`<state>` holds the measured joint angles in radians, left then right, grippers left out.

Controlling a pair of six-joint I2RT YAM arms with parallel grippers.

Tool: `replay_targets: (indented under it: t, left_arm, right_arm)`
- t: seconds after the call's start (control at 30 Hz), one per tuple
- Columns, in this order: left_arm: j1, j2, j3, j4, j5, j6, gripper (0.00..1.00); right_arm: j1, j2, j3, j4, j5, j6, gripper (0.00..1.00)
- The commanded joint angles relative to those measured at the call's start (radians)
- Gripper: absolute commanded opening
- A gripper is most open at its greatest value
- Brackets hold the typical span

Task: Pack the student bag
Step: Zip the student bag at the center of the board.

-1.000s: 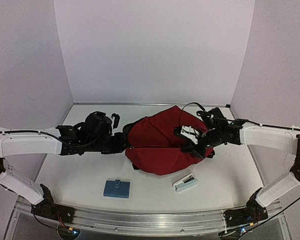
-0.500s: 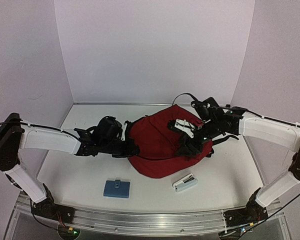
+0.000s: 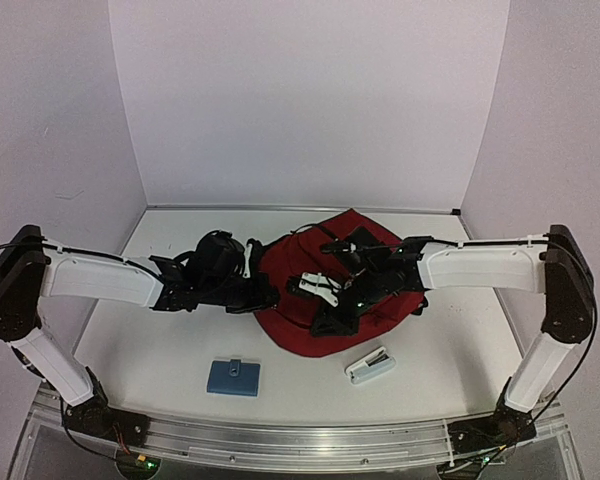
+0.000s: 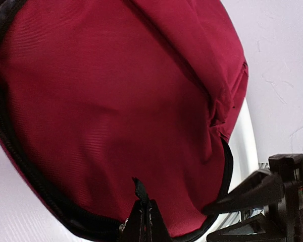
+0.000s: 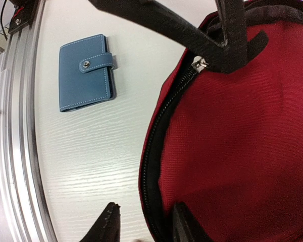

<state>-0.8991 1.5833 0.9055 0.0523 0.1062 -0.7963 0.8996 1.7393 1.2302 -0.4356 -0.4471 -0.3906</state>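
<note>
- The left gripper (image 3: 254, 292) is at the left edge of the student bag (image 3: 288, 268). The bag lies flat in the middle of the table (image 3: 160, 350).
- This gripper is squeezed shut on the black pull tab (image 4: 139, 189) of the zipper (image 5: 150, 151). I think the job now is to open the bag, so it should hold tight and pull along the zipper line, not up and away.
- The blue wallet (image 3: 233, 377) lies on the table near the front of the bag, not touching it. It likely goes in later, so the arms should not bump it.
- The right gripper (image 5: 146, 229) is open. One of its fingers (image 5: 109, 222) is over the table and the other is over the red cloth, with the zipper edge between them. It has hold of nothing yet.
- It should go low and pinch the red cloth beside the zipper, not the zipper teeth. Then the soft bag may stay put while the tab is pulled.
- The two grippers should pull apart gently, or the cloth may bunch up and jam.
- The white case (image 3: 370, 365) lies just in front of the bag on the right.
</note>
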Motion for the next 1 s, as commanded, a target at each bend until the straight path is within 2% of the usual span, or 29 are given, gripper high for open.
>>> replay_targets:
  t: [0.0,0.33,0.53,0.67,0.7,0.8,0.83,0.9,0.97]
  left_arm:
    - [0.018,-0.027,0.061,-0.076,-0.081,-0.011,0.0]
    - [0.19,-0.012,0.105,-0.144,-0.087,0.099,0.0]
    - [0.219,-0.041,0.129,-0.188,-0.09,0.154,0.0]
    - [0.216,-0.07,0.077,-0.094,0.072,0.155,0.0]
    - [0.21,-0.073,0.054,-0.039,0.123,0.14,0.0]
    - [0.174,-0.055,0.045,0.033,0.197,0.122,0.0]
    - [0.154,-0.047,0.054,0.034,0.199,0.123,0.0]
    - [0.135,-0.037,0.064,0.048,0.204,0.119,0.0]
    - [0.131,-0.035,0.062,0.064,0.204,0.102,0.0]
  right_arm:
    - [0.003,-0.04,-0.012,0.041,0.049,0.0,0.0]
    - [0.002,-0.226,-0.244,-0.021,0.177,-0.132,0.0]
    - [-0.009,-0.326,-0.383,-0.035,0.303,-0.211,0.0]
    - [-0.074,-0.37,-0.394,-0.035,0.36,-0.255,0.01]
    - [-0.083,-0.367,-0.376,-0.035,0.373,-0.251,0.05]
    - [-0.086,-0.343,-0.273,-0.053,0.33,-0.192,0.5]
    - [-0.085,-0.336,-0.241,-0.056,0.287,-0.163,0.61]
    - [-0.079,-0.307,-0.172,-0.056,0.191,-0.1,0.69]
    - [-0.065,-0.261,-0.101,-0.046,0.141,-0.038,0.7]
